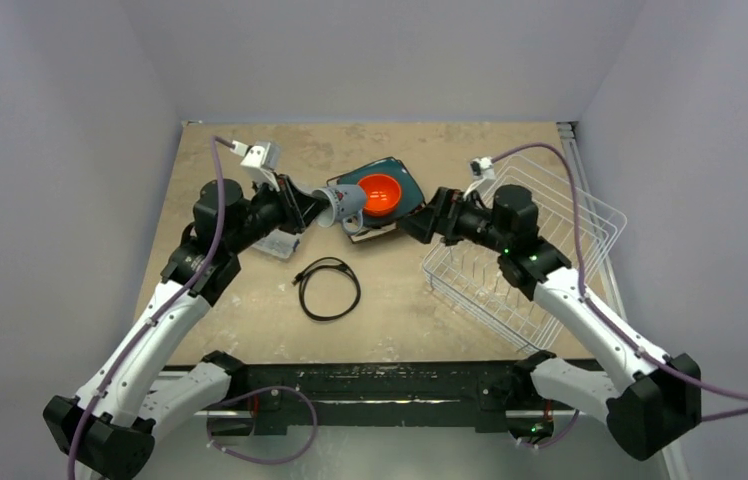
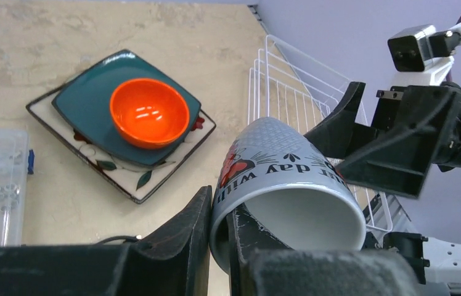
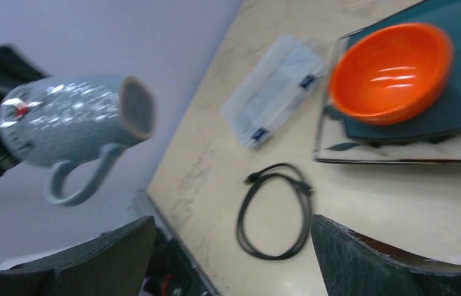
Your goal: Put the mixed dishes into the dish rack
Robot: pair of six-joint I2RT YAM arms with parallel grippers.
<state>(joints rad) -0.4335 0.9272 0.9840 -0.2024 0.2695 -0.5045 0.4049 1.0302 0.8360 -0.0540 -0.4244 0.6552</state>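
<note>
My left gripper point(image 1: 325, 208) is shut on the rim of the grey-blue mug point(image 1: 347, 203), one finger inside and one outside, holding it on its side in the air point(image 2: 277, 179). The mug also shows at the left of the right wrist view point(image 3: 71, 126). My right gripper point(image 1: 420, 222) is open and empty, facing the mug across a short gap. The orange bowl point(image 1: 382, 193) sits on the dark teal plate point(image 1: 405, 178), which lies on the patterned square plate point(image 2: 126, 176). The white wire dish rack point(image 1: 540, 240) stands at the right. The mint plate is out of view.
A black coiled cable point(image 1: 328, 288) lies on the table in front of the plates. A clear plastic compartment box point(image 1: 277, 243) lies under my left arm. Grey walls close in the table on three sides.
</note>
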